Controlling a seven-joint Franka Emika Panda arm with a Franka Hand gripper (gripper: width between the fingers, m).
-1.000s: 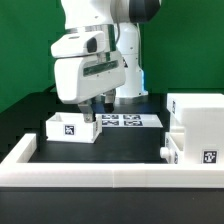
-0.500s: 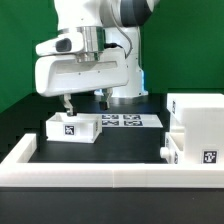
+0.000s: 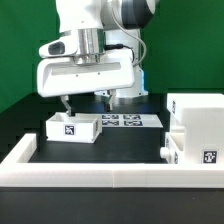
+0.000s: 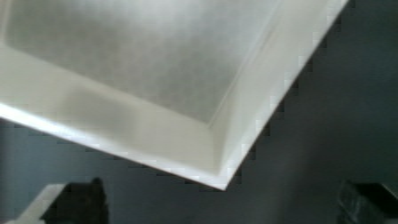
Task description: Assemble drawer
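The gripper (image 3: 84, 102) hangs with its jaws spread wide and nothing between them. Directly under it, on the exterior view's left, sits one small tray (image 3: 72, 128) of the drawer, open top up and its tag facing the camera. The two fingers (image 3: 65, 104) hover just above the tray's rim, one to each side of its right-hand corner. Whether either touches the rim cannot be told. In the wrist view a corner of this tray's pale inside fills most of the picture, with the dark fingertips (image 4: 71, 200) spread to either side of it over the black table (image 3: 130, 142).

Just beyond the gripper towards the exterior view's right lies the marker board (image 3: 124, 121), flat on the table. Well off to that same side stands the tall shell (image 3: 197, 118), with the second tray (image 3: 195, 153) low against its front.
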